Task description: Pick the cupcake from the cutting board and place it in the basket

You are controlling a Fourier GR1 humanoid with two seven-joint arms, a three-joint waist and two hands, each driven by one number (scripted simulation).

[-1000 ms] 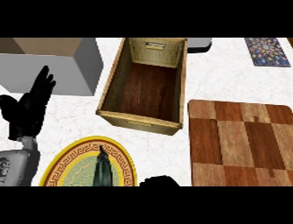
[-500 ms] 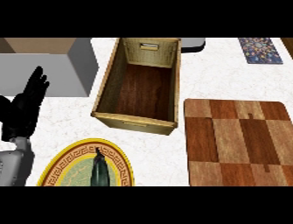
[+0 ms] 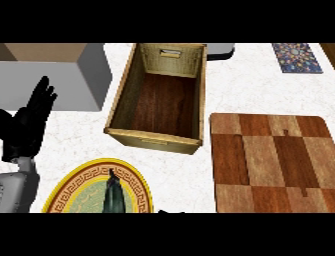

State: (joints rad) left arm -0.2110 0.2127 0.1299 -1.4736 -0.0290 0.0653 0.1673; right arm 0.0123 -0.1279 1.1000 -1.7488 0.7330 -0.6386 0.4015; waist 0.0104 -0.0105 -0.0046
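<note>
A rectangular wooden cutting board (image 3: 279,162), patterned in light and dark brown checks, is laid flat at the right of the frame. A tan woven basket (image 3: 123,101) with a dark wood floor is set upright at upper centre, just left of the board.

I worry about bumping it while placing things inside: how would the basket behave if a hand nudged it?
The basket looks empty, only its wooden floor showing, so it is probably light for its size and would slide on the counter. Its long, flat base suggests it would not tip easily. The walls look woven yet stiff, so probably little flex.
</note>
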